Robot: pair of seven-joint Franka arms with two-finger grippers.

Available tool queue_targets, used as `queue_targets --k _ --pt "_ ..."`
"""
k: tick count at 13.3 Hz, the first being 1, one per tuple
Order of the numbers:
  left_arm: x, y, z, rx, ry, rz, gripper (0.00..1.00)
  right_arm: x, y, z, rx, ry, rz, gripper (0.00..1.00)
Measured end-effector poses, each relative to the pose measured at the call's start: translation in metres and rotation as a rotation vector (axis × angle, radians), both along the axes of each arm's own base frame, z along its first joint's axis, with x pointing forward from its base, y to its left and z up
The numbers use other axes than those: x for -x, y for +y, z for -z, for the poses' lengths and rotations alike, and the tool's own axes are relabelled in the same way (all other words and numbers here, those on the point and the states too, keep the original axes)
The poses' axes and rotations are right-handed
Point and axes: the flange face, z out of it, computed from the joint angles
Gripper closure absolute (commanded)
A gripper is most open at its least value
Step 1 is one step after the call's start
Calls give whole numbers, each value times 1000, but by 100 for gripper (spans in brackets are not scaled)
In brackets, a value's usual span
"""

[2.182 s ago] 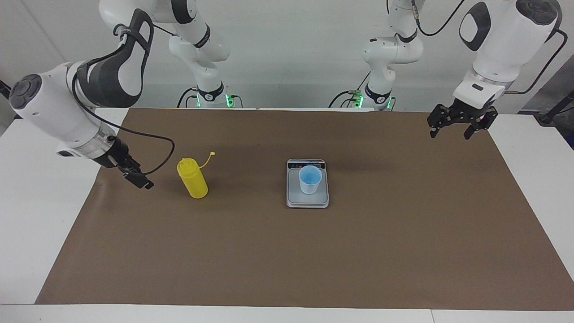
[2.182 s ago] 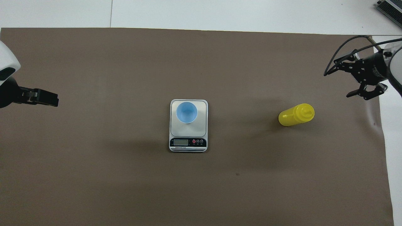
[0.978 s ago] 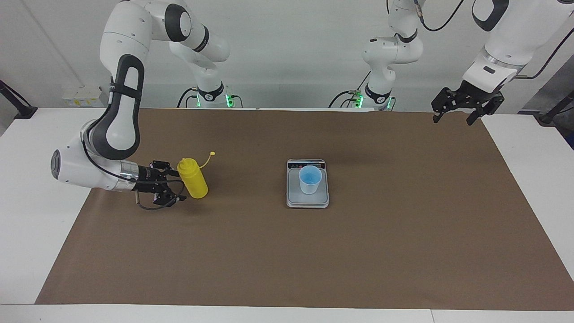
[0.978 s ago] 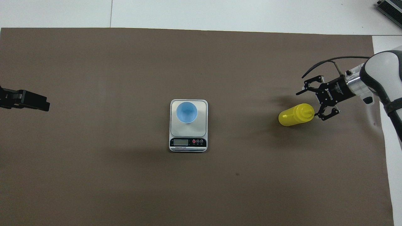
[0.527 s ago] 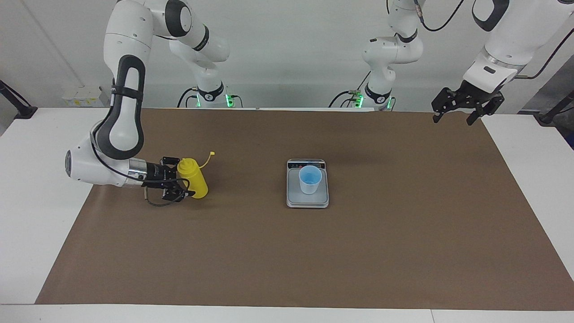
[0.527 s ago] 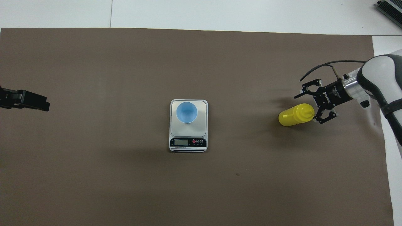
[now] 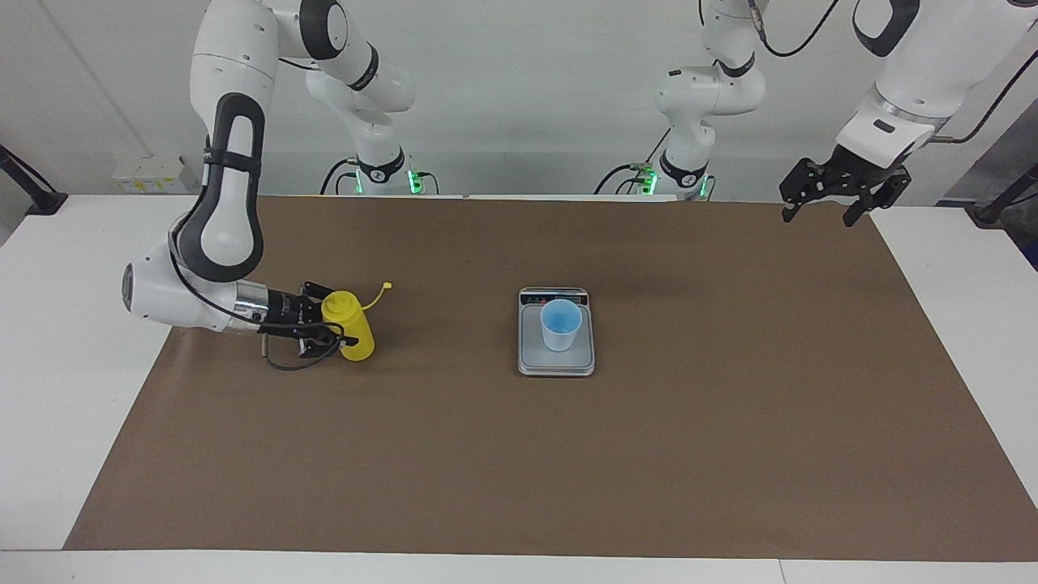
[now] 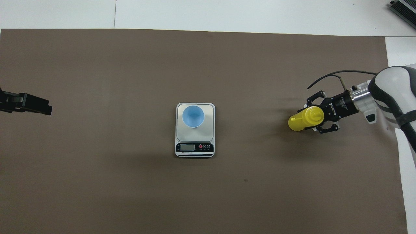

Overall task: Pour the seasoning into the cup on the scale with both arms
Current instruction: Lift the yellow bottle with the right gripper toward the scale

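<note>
the seasoning bottle (image 7: 350, 326) (image 8: 304, 119) stands upright on the brown mat (image 7: 519, 454) toward the right arm's end of the bench, about midway between the edge nearest the robots and the edge farthest from them; its small tethered cap (image 7: 387, 285) hangs off to one side, open. the right gripper (image 7: 331, 328) (image 8: 314, 119) reaches in low and level from the bench's end, with one finger on each side of the bottle's upper body just under the nozzle; fingers look closed in against the plastic, though firm clamping cannot be confirmed. bottle base rests on the mat. the cup (image 7: 560, 324) (image 8: 193, 116) stands upright on the weighing plate of the scale (image 7: 556, 357) (image 8: 195, 139) at the middle of the bench, well apart from the bottle; the scale's display strip faces the robots' edge. the left gripper (image 7: 830, 197) (image 8: 35, 104) hangs in the air over the mat at the left arm's end, about midway between the robots' edge and the far edge, fingers spread apart and holding nothing; this arm waits.
</note>
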Motion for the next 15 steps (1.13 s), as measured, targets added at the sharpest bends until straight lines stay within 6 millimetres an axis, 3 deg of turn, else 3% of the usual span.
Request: queue_targets --k 2,8,10,15 --pt "0 0 0 0 0 0 0 -10 16 -19 56 -16 81 100" --pt "0 -1 0 0 0 1 0 -36 122 -93 177 -111 356 100" --pt "0 -1 0 0 0 1 0 -39 158 -106 269 -154 401 100" --pt "0 -1 0 0 0 1 0 -29 244 -118 484 -323 310 100"
